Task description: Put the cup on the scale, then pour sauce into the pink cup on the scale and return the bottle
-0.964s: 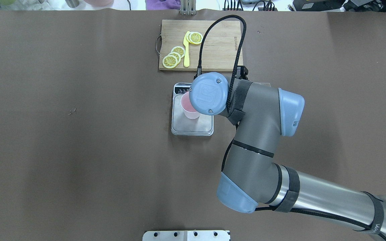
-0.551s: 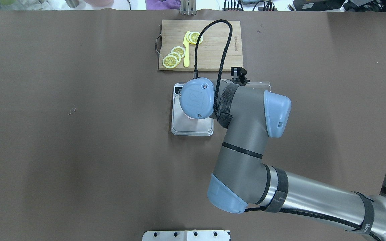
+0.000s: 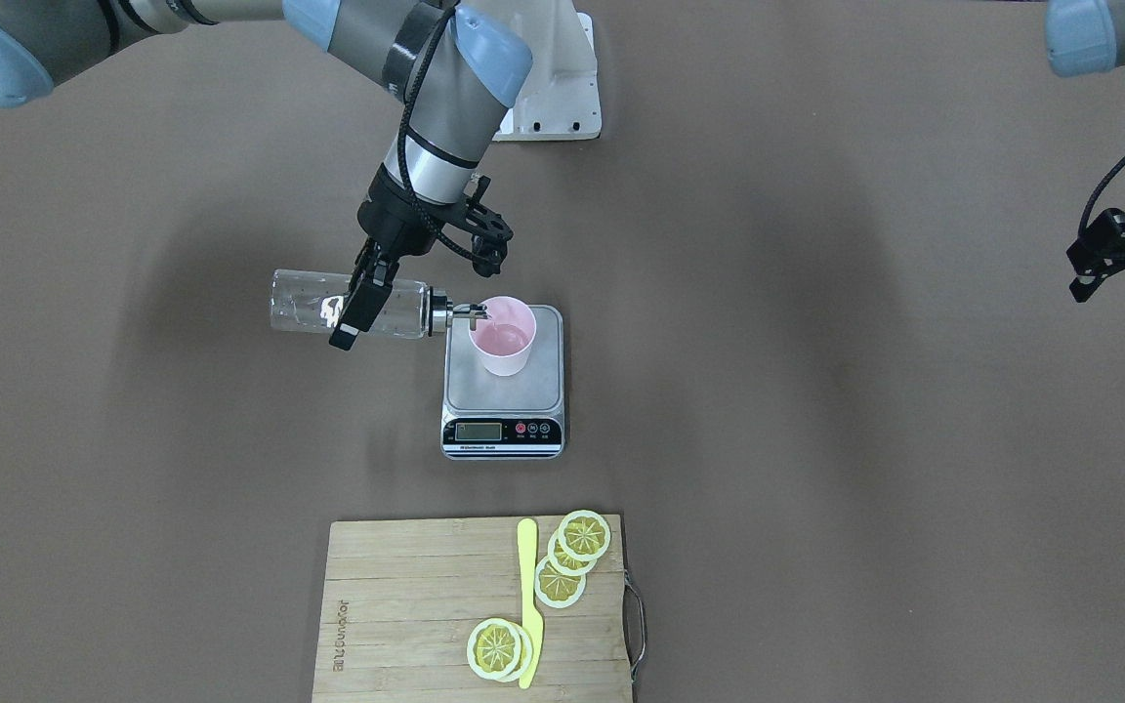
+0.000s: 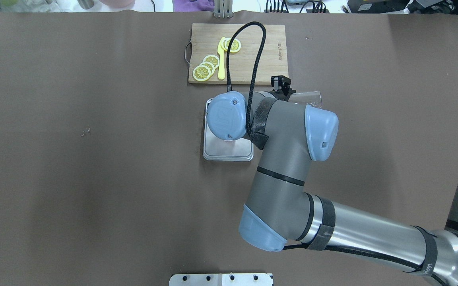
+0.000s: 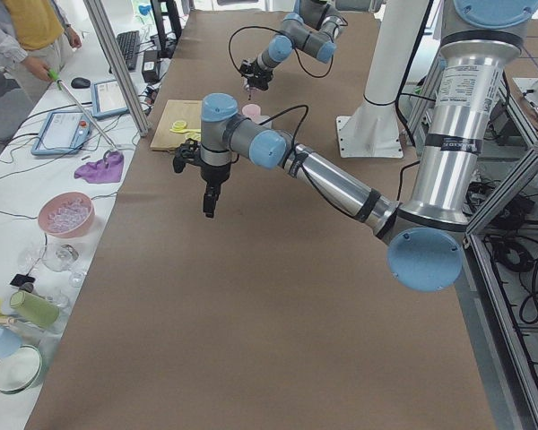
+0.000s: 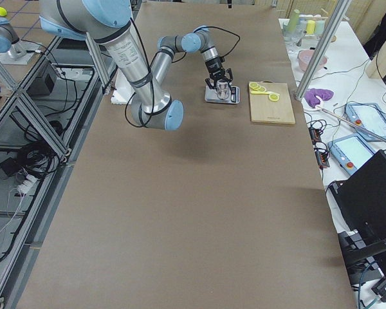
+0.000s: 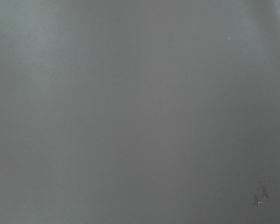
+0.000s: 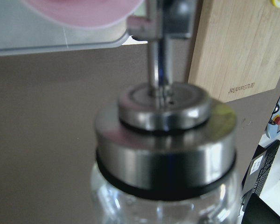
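Observation:
The pink cup (image 3: pixel 502 337) stands upright on the steel platform of the scale (image 3: pixel 504 391). My right gripper (image 3: pixel 355 305) is shut on the clear glass bottle (image 3: pixel 304 303), which lies horizontal in the air. Its metal spout (image 3: pixel 470 312) reaches just over the cup's rim. The right wrist view looks along the bottle's metal collar (image 8: pixel 165 154) and spout (image 8: pixel 157 70) to the cup (image 8: pixel 84 11). From overhead, my right arm hides the cup; part of the scale (image 4: pixel 229 150) and the bottle's base (image 4: pixel 310 98) show. My left gripper (image 3: pixel 1124 249) hangs far off to the side; it is wide open.
A bamboo cutting board (image 3: pixel 406 605) with several lemon slices (image 3: pixel 562 566) and a yellow knife (image 3: pixel 527 596) lies beyond the scale. The arm mount (image 3: pixel 558 88) stands at my edge of the table. A person (image 5: pixel 27 36) stands at a side table with bowls.
My right wrist has swung left over the scale and now covers the cup in the overhead view. The bottle's base still pokes out on the right.

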Motion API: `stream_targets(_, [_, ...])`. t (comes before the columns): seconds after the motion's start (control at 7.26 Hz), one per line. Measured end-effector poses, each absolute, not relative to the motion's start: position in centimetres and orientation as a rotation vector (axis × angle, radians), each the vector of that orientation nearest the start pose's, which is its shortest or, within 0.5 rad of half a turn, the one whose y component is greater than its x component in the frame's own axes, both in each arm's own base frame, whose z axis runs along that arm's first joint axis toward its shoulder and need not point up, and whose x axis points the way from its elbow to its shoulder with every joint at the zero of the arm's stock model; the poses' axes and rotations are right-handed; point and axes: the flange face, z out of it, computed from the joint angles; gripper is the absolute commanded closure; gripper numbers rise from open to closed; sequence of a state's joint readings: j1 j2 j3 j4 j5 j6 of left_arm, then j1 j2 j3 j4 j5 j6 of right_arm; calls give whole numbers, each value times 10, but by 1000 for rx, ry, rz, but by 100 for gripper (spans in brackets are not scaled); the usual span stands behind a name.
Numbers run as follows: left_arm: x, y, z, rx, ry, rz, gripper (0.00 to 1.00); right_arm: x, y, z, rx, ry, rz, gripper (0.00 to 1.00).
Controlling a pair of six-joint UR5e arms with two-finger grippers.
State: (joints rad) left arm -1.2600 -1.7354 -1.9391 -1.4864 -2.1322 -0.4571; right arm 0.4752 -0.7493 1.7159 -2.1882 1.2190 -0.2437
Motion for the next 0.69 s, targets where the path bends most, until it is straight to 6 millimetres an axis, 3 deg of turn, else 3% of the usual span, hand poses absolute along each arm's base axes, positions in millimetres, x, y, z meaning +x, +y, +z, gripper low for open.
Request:
stream_targets(0.14, [87, -533, 415, 198, 675, -14, 3, -508, -450, 183, 517, 168, -1234, 100])
stream_targets(0.41, [87, -533, 414, 201, 676, -13, 3, -506, -448, 208, 614, 53, -1182, 100])
stream_targets(0.69, [86, -530, 407, 211, 681, -17, 3, -499, -450, 217, 669, -65, -1121, 100])
